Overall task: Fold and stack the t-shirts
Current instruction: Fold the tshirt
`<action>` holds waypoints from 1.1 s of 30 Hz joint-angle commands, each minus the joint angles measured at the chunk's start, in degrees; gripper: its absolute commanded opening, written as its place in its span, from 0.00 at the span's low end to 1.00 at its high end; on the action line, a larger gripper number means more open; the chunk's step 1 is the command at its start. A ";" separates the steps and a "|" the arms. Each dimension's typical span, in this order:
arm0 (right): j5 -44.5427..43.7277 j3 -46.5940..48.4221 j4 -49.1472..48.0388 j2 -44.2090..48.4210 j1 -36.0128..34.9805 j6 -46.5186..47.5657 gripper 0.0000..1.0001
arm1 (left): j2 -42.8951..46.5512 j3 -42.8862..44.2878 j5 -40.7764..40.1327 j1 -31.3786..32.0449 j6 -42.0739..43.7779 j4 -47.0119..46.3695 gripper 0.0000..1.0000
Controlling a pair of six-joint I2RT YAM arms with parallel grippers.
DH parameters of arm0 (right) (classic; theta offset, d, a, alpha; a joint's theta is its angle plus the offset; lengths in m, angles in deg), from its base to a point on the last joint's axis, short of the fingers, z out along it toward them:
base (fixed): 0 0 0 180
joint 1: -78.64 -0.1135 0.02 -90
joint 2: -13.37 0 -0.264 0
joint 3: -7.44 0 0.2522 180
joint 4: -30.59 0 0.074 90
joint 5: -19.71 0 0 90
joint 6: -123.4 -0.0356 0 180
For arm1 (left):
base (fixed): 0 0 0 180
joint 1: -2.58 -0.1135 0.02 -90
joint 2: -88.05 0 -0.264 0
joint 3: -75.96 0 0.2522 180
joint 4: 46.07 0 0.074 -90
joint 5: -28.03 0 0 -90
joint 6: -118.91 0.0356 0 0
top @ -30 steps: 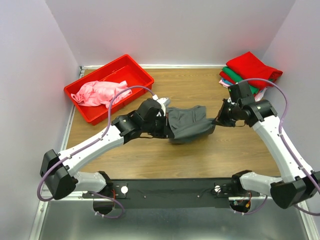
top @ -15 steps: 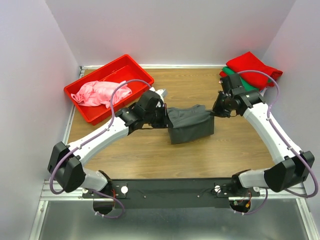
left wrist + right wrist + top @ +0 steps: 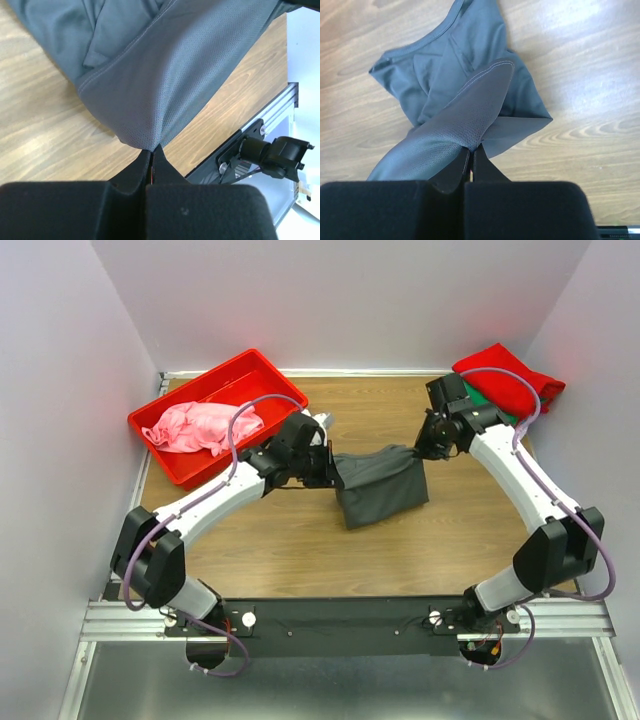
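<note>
The dark grey t-shirt (image 3: 382, 485) hangs stretched between both grippers above the middle of the wooden table, its lower part drooping toward the near side. My left gripper (image 3: 330, 462) is shut on its left edge; in the left wrist view the cloth (image 3: 165, 65) runs up from the closed fingertips (image 3: 151, 150). My right gripper (image 3: 420, 452) is shut on its right edge; in the right wrist view the cloth (image 3: 465, 100) bunches at the closed fingertips (image 3: 471, 149). A pink t-shirt (image 3: 200, 426) lies crumpled in the red bin. Folded red and green shirts (image 3: 505, 380) are stacked at the back right.
The red plastic bin (image 3: 260, 375) stands at the back left of the wooden table (image 3: 300, 550). White walls close in the back and both sides. A black rail (image 3: 340, 618) with the arm bases runs along the near edge.
Both grippers have moved toward the back of the table, carrying the grey shirt with them. The right gripper has gone further back, nearer the folded stack.
</note>
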 commanded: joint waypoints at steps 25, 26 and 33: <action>4.35 30.22 -8.80 -32.68 5.44 11.45 1.00 | -30.00 31.81 2.54 -14.20 13.80 2.82 0.98; 4.61 28.37 -9.32 -31.62 5.62 11.72 1.00 | -29.99 30.67 2.63 -14.20 13.89 2.73 0.98; 14.62 13.43 -16.00 -23.26 10.71 14.79 1.00 | -25.77 19.33 3.42 -14.20 13.71 0.27 0.98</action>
